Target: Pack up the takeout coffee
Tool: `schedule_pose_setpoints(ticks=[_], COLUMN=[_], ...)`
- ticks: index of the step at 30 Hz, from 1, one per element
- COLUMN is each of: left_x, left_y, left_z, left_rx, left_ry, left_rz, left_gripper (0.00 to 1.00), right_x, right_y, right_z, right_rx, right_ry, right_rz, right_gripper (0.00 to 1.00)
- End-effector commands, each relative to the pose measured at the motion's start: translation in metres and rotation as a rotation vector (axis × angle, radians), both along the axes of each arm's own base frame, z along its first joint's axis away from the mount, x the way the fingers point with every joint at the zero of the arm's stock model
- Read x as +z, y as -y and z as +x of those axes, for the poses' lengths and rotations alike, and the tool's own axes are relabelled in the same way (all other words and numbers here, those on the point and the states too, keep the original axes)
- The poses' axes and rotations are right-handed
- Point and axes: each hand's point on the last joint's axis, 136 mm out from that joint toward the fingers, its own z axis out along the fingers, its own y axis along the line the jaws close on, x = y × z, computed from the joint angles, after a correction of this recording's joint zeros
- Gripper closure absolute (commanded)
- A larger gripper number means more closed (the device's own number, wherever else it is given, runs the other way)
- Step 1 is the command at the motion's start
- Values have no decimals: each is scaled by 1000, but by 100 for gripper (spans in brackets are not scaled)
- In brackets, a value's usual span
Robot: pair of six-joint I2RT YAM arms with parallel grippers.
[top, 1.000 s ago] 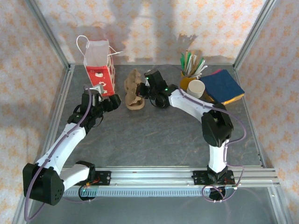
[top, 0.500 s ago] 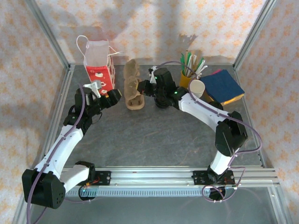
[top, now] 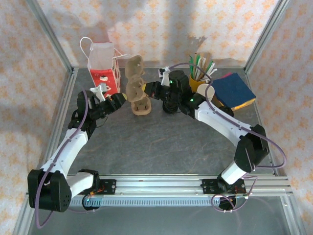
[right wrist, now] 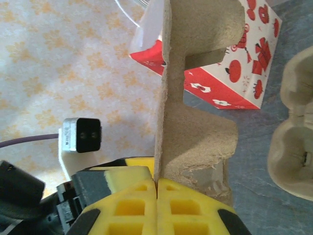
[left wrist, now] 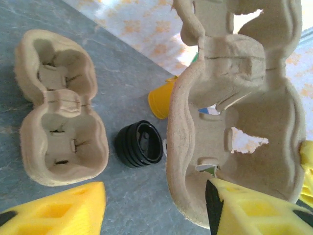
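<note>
Takeout coffee cup (top: 208, 92): lies tilted on the table, cream-white mouth toward the top camera, touching the yellow cup on the right arm's side.
black lid (left wrist: 139, 144): off the cup, on the grey table (top: 171, 137) to the right of the two carriers.
raised pulp carrier (top: 133, 73): held upright and edge-on, wells (left wrist: 244, 132) facing the left wrist camera, bare pulp inside.
flat pulp carrier (top: 142, 105): lies on the table, two wells up, bare pulp inside (left wrist: 61, 132).
yellow cup (top: 195, 85): upright, holding green and pale stir sticks (top: 201, 66).
red patterned bag (top: 105, 73): stands at the back; contents cannot be made out.
right gripper (right wrist: 157, 183): pads pressed together on the raised pulp carrier's edge.
left gripper (left wrist: 154, 193): fingers spread wide, one beside the raised carrier's lower rim.
</note>
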Motion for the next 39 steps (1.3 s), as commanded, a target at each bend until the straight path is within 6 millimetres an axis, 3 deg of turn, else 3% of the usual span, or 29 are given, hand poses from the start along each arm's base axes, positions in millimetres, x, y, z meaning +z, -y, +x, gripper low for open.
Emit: schedule_pose_setpoints(ticks=[1, 9, 15, 25, 33, 36, 39], left_x=[22, 32, 39, 66, 65, 66, 61], left_y=[11, 20, 23, 27, 23, 23, 22], left_z=[-3, -8, -13, -25, -24, -25, -22], left_rx=[-79, -134, -157, -198, -165, -172, -174], left_ry=[82, 116, 138, 219, 219, 230, 210], left_rz=[-78, -153, -185, -244, -182, -156, -95], left_gripper=[48, 52, 65, 73, 90, 92, 94], right_x=[21, 25, 22, 9, 3, 2, 8], right_y=[-1, -2, -2, -1, 8, 17, 37], right_z=[-11, -17, -19, -18, -17, -13, -7], right_rx=[35, 50, 52, 43, 9, -35, -109], right_ry=[25, 18, 11, -11, 13, 50, 131], right_rz=[71, 110, 117, 99, 36, -28, -143], right_gripper=[100, 100, 100, 100, 99, 78, 66])
